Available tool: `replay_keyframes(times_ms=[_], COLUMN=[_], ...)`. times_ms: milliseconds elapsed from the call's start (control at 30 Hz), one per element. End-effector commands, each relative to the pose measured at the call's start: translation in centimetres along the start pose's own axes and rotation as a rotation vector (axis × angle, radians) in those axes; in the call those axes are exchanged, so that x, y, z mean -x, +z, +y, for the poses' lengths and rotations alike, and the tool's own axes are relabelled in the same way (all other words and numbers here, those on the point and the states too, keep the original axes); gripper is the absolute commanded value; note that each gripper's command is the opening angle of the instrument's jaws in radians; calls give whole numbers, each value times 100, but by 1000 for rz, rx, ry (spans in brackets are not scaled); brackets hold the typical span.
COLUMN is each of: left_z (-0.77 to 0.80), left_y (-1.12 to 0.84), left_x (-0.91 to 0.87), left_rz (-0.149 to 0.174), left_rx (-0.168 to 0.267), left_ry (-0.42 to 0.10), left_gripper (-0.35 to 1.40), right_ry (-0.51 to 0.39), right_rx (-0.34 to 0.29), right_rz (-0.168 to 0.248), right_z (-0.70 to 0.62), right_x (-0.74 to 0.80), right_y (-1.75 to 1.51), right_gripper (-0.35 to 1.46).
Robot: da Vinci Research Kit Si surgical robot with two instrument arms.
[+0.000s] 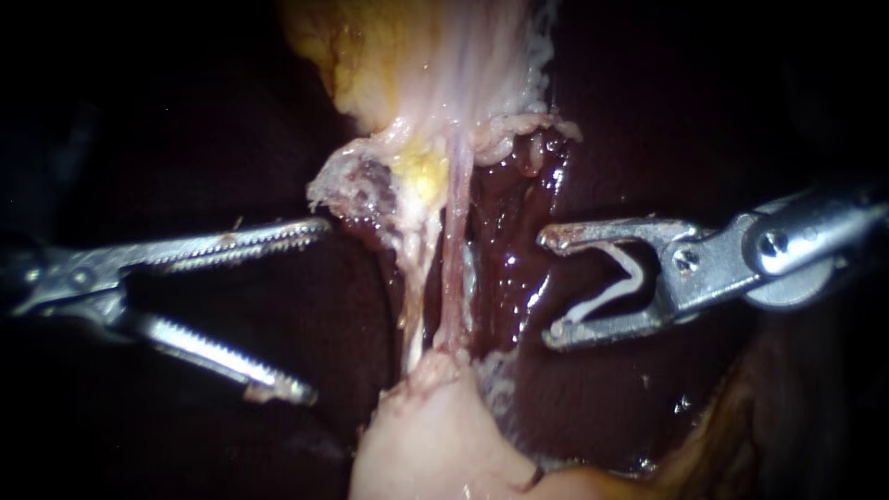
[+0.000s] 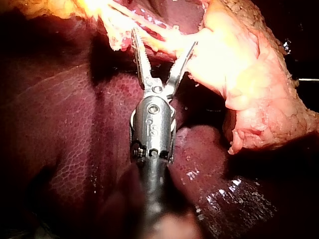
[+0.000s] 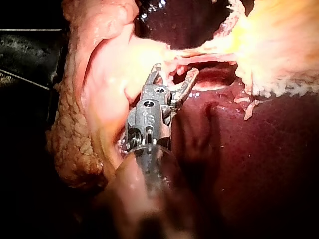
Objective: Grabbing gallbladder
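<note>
The gallbladder (image 1: 426,444) sits low in the endoscope view, a pale pink mound, with two thin tubes (image 1: 453,268) strung tight from it up to the yellow fat (image 1: 389,56), likely why it needs holding. The left instrument (image 1: 306,310) waits beside those tubes, jaws spread wide and empty, touching nothing, not yet on the mound. The right instrument (image 1: 548,287) hangs back over the dark liver (image 1: 514,259), its jaws parted around a white clip (image 1: 616,282) that seems seated against both, kept ready and out of the way
</note>
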Motion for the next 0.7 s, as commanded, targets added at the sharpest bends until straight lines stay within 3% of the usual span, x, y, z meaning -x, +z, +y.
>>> replay_keyframes(times_ms=[33,133,233,433,700], left_z=[-1,-6,-16,-47,-81], left_y=[-1,-5,-10,-20,-6], left_x=[-1,-7,-18,-38,-17], left_rz=[0,1,-2,1,-1], left_rx=[1,8,-14,-103,-162], left_ry=[-1,-4,-11,-27,-110], left_gripper=[90,93,93,88,64], right_ry=[0,0,0,0,0], right_rx=[0,0,-1,-1,-1], right_rz=[0,0,0,0,0], right_z=[0,0,0,0,0], right_x=[0,0,0,0,0], right_y=[0,-1,-1,-1,-1], right_gripper=[50,50,50,50,50])
